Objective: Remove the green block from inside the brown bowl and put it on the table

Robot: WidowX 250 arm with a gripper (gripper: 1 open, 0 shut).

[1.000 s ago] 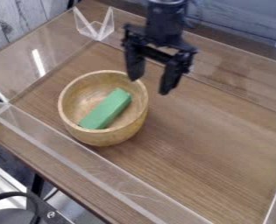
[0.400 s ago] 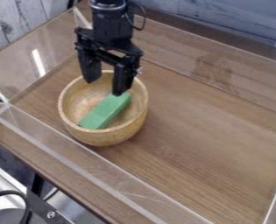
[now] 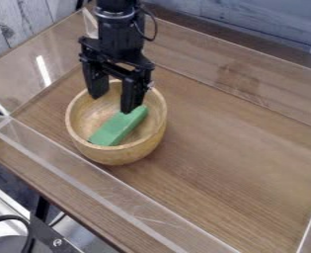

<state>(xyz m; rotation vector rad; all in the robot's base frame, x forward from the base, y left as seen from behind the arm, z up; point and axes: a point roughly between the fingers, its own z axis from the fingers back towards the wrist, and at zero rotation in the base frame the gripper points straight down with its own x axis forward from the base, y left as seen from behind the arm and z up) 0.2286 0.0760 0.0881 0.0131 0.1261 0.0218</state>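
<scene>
Shift since a second ago: my gripper (image 3: 115,96) has crossed from the bowl's right rim to above its middle and dropped lower; the block and bowl lie as before.
Front wall: I see the clear acrylic wall (image 3: 79,183) crossing the near corner, close in front of the bowl and well clear of my arm.
Brown bowl: the brown bowl (image 3: 85,138) stands on the table (image 3: 237,148) left of centre, upright, its thick rim unbroken.
Green block: the green block (image 3: 119,126) lies inside the bowl, leaning from the floor up the right-hand inner wall, its upper end near the rim.
Claw: my jaws are spread wide and empty, pointing straight down, the left finger over empty bowl floor and the right over the block's upper end; I cannot tell whether the tips touch it.
Step in hand: I judge this as the final descent before closing; nothing is lifted yet.
Risk, tilt: because the block leans, closing may pinch one edge and let it pivot or slip back down.
Risk, rim: my right finger looks close to the inner wall; going lower could strike it and shove or tip the bowl.
Far side: bare table lies to the right, room enough for the put-down.
</scene>
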